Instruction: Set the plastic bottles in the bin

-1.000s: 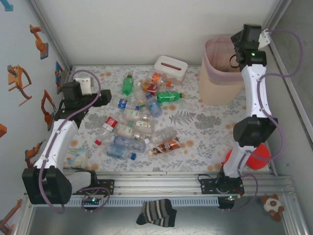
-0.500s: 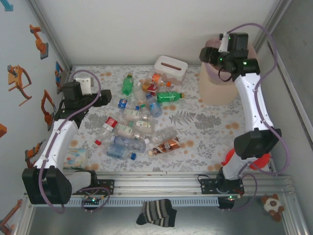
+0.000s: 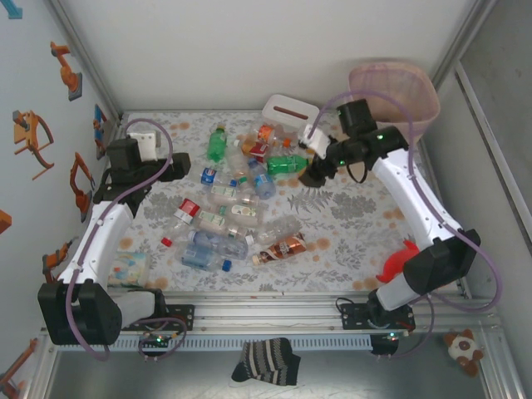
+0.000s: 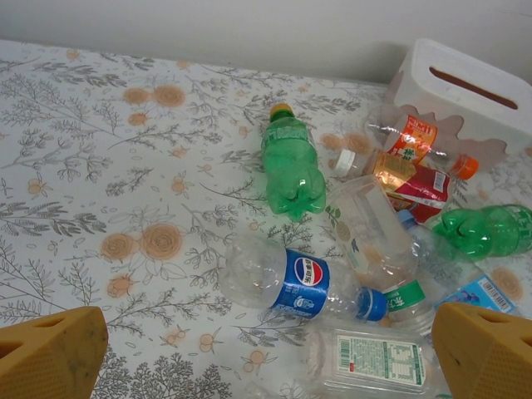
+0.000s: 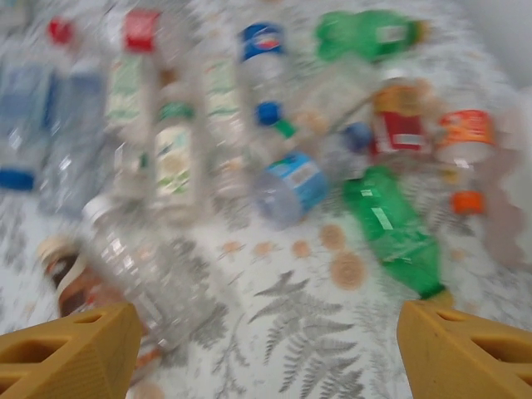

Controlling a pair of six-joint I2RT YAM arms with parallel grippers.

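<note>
Several plastic bottles [image 3: 237, 204] lie in a loose pile mid-table, among them a green one [image 3: 217, 143], a second green one [image 3: 287, 164] and an amber one [image 3: 280, 248]. The bin [image 3: 395, 87], lined in pink, stands at the back right. My left gripper [image 3: 184, 162] hovers open at the pile's left edge, and its wrist view looks down on a Pepsi bottle [image 4: 291, 283] and a green bottle [image 4: 291, 162]. My right gripper [image 3: 314, 176] hangs open and empty over bare cloth just right of the pile. In its blurred wrist view, a green bottle [image 5: 391, 229] and a clear bottle [image 5: 141, 266] lie ahead of the gripper [image 5: 266, 353].
A white tissue box [image 3: 291, 112] sits behind the pile. A red object [image 3: 399, 262] lies by the right arm's base, a small packet [image 3: 129, 268] at front left, and a striped sock [image 3: 266, 362] in front of the rail. Walls close in on the left, back and right.
My right arm has swung from above the bin down and left to the table beside the pile. The bin now looks shifted toward the back right corner. The left arm has not moved.
</note>
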